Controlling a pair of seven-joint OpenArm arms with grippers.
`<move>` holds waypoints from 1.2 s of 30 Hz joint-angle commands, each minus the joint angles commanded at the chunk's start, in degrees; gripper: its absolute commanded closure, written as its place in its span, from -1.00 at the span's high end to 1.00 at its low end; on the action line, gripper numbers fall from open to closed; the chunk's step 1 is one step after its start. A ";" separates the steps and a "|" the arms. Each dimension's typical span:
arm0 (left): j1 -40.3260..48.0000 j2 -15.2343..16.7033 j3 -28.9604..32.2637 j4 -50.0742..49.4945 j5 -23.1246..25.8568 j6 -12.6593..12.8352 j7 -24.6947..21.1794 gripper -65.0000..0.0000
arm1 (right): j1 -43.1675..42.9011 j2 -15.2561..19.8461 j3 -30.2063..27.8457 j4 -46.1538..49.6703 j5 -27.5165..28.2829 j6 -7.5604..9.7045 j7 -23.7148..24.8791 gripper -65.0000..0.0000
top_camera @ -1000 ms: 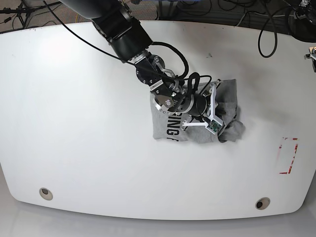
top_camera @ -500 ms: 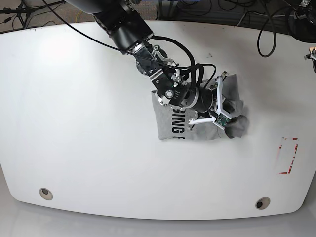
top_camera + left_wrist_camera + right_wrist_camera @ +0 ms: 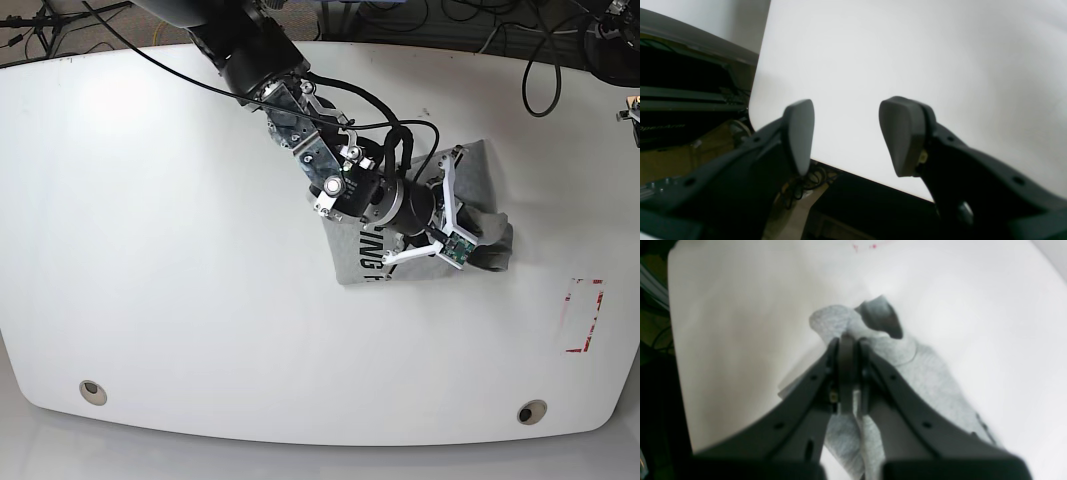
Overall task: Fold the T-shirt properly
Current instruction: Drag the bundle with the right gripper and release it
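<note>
Right gripper [image 3: 849, 350]: jaws were pinched tight on a bunched grey fold of the T-shirt [image 3: 923, 373], low over the table [image 3: 740, 306].
T-shirt spot: sat crumpled right of table centre in the base view, lettering partly hidden.
Tip: I'd drag slow and low so it spreads, not bunches.
Left gripper [image 3: 846, 136]: was wide open, holding nothing, off at the table edge.

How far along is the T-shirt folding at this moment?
Done: the T-shirt is gathered into a compact bundle, lettering partly showing. In hand: the right gripper is shut on its bunched edge. Left: that end is lumpy, not flat, so a neat fold remains. The left gripper is open over bare table.
</note>
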 joint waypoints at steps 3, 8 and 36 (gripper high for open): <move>0.00 0.00 0.97 0.00 0.00 0.00 -0.09 0.04 | -0.18 0.00 0.00 0.53 0.00 0.00 -0.09 -1.00; 0.09 0.26 2.55 0.00 0.09 0.00 -2.29 0.04 | -1.14 0.00 0.26 3.08 3.69 0.00 -0.35 -1.00; -0.18 0.35 5.89 -1.85 0.18 0.00 -2.37 0.04 | -6.15 1.75 -10.37 -2.37 7.30 -1.58 0.00 0.11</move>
